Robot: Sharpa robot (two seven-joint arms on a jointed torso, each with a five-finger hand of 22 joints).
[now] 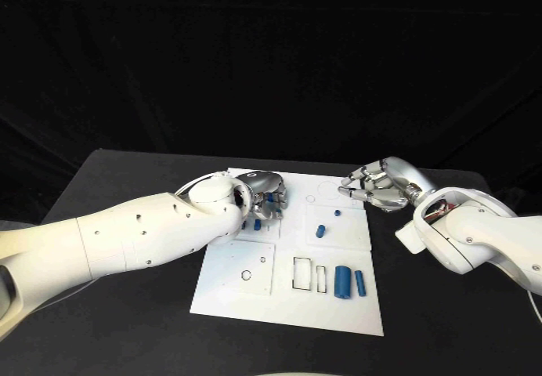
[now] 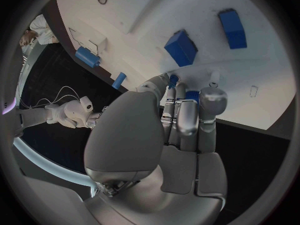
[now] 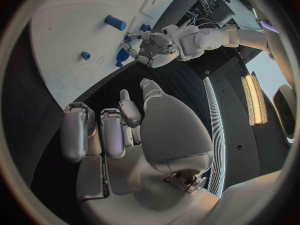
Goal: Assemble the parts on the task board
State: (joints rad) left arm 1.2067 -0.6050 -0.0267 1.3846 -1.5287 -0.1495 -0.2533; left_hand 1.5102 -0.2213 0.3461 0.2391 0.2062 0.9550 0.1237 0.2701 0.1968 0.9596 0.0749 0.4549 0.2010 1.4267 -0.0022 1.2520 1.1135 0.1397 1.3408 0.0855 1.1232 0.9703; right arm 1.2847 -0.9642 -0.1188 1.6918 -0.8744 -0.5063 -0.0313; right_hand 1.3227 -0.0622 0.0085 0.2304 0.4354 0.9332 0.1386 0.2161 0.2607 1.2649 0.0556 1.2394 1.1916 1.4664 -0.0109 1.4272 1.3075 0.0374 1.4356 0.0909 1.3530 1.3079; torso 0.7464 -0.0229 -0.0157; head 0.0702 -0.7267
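While loose parts lie on the task board (image 1: 339,301), assembly judged early. Left hand (image 1: 266,200) down at the board's far-left area, fingertips (image 2: 172,80) pinching a small blue part (image 2: 173,79). Right hand (image 1: 382,185) hovering off the far-right corner, curled, holding nothing. Two blue cylinders (image 1: 350,280) lying unplaced near the front slots; another blue piece (image 1: 321,230) loose mid-board.

A black worktop (image 1: 124,180) carries everything, its matte surface showing bare on all sides of what lies at its middle. Behind the worktop's far edge hangs a black curtain (image 1: 271,70) (softly creased in folds), closing off the whole background.
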